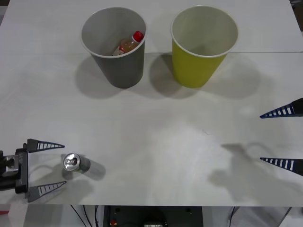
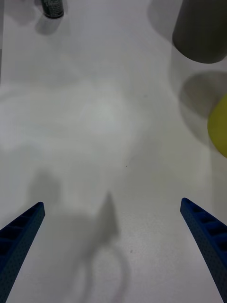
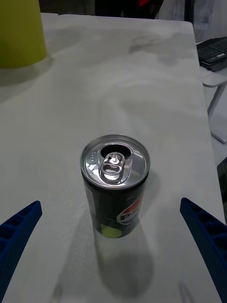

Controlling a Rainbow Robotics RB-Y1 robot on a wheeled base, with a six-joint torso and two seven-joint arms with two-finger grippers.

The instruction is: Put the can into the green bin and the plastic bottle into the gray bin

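Note:
The can point(image 1: 74, 162) stands upright near the table's front left; its silver pull-tab top and dark body point(image 3: 115, 189) show close in the left wrist view. My left gripper point(image 1: 53, 167) is open just left of it, fingers either side, not touching. The plastic bottle point(image 1: 129, 43), red-capped, lies inside the gray bin point(image 1: 117, 66) at the back left. The green bin point(image 1: 195, 64) stands to its right. My right gripper point(image 1: 281, 137) hangs open at the table's right edge with nothing in it; its wrist view shows the can point(image 2: 52, 8) far off, the gray bin point(image 2: 201, 33) and the green bin point(image 2: 219, 125).
The white tabletop point(image 1: 161, 137) stretches bare between the bins and the front edge. A side desk with a keyboard point(image 3: 213, 53) stands beyond the table's right edge in the left wrist view.

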